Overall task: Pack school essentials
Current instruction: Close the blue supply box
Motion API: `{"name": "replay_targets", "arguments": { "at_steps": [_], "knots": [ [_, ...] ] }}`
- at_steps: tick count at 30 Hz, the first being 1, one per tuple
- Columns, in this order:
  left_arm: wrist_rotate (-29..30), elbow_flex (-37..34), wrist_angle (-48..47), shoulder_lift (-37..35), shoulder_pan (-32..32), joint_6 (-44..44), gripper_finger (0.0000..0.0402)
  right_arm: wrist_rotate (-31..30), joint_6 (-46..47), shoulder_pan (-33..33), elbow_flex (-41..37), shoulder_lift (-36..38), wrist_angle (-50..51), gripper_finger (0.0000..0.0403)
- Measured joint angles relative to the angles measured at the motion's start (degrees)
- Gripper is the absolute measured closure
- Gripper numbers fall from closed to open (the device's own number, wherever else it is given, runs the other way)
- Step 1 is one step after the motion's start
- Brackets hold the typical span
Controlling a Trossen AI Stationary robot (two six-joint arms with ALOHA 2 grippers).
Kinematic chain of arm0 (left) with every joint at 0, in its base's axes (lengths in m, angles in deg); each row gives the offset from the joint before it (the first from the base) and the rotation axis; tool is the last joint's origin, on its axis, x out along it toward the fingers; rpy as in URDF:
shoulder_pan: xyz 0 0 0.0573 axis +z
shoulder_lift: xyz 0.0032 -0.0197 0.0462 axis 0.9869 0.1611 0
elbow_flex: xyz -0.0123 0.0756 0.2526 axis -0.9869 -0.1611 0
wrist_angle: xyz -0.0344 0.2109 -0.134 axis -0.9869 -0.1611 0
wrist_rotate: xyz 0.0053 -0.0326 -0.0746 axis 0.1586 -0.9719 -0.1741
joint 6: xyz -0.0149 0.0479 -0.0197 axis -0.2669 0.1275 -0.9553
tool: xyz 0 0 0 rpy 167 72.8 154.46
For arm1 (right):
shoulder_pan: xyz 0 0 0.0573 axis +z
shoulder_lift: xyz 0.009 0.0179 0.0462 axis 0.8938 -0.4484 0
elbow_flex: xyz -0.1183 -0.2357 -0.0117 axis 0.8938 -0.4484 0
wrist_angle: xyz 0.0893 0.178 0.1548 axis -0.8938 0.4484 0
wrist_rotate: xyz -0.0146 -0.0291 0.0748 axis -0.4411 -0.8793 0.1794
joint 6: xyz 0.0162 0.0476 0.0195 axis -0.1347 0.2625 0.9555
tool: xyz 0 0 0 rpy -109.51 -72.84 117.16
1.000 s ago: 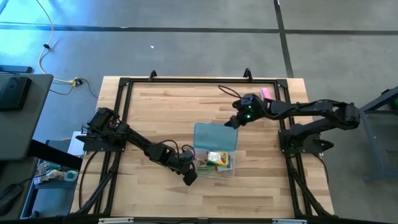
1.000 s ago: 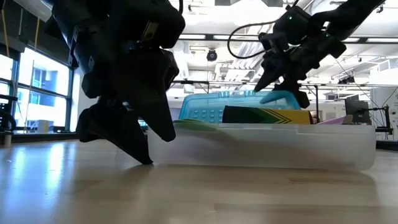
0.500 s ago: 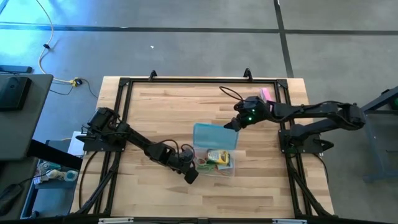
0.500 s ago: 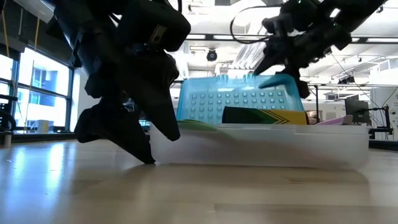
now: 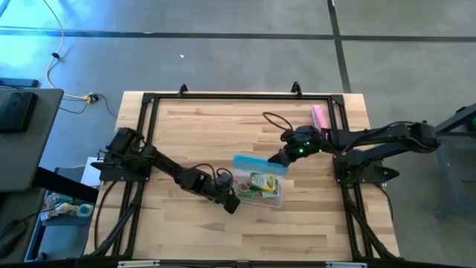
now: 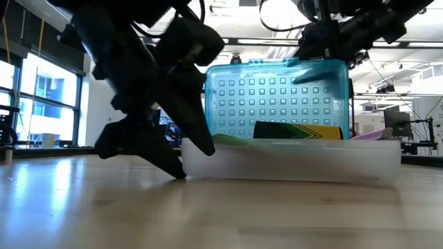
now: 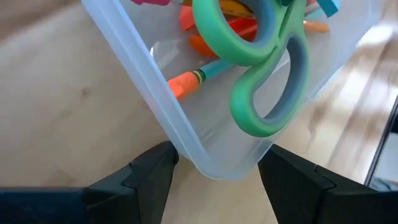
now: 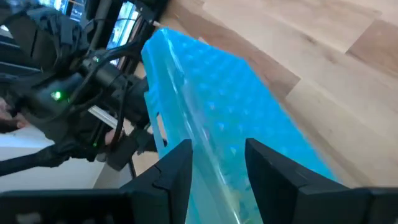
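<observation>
The clear plastic case [image 5: 269, 198] sits near the table's middle. It holds the yellow-green crayon box [image 5: 260, 182], green-handled scissors [image 7: 264, 74] and orange pens [image 7: 186, 84]. Its teal lid [image 6: 277, 97] stands upright along the case's far side. My right gripper [image 5: 279, 158] is shut on the lid's top edge. My left gripper [image 5: 231, 202] is at the case's left near corner, part open around it. In the low view the crayon box [image 6: 297, 129] shows in front of the lid. My left gripper holds the clear case by its corner [image 7: 224, 163], one finger [image 7: 155, 174] against each of the two walls that meet there. It comes in low from the table's left. The case rests flat on the table. My right gripper pinches the teal lid's raised free edge [image 8: 214, 177] between its two fingers, near the lid's right end [image 6: 325, 66]. It reaches in from the table's right, slanting down. The lid stands upright, its lower edge at the case's far rim.
A pink oblong block [image 5: 318, 115] lies near the table's far right corner. A dark cable [image 5: 269, 119] loops over the table behind the right gripper. A black frame [image 5: 149, 104] rims the table. Bare wood lies on the far left and near side.
My right gripper has moved toward the near edge while keeping hold of the lid. The lid has swung up from lying tipped back behind the case to standing upright. My left gripper and the case have shifted slightly toward the far edge.
</observation>
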Motion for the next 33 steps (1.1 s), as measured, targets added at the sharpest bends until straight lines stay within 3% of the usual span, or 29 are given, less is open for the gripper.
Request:
{"name": "replay_targets", "arguments": {
  "at_steps": [15,23,28,33],
  "knots": [
    [0.5,0.0,0.7,0.0,0.0,0.1,0.0184,-5.9,3.7,7.2,0.0,-0.1,0.4,0.0265],
    [-0.5,0.0,0.7,0.0,-2.0,0.1,0.0184,-7.2,5.6,10.7,0.0,-0.1,0.5,0.0265],
    [-4.2,0.0,0.0,-1.0,-4.1,1.9,0.0184,-7.3,7.3,12.3,0.0,-0.1,0.4,0.0265],
    [-3.8,0.1,-5.0,-3.8,-6.9,1.7,0.0184,-8.9,8.5,13.9,0.0,-0.1,0.9,0.0265]
  ]
}}
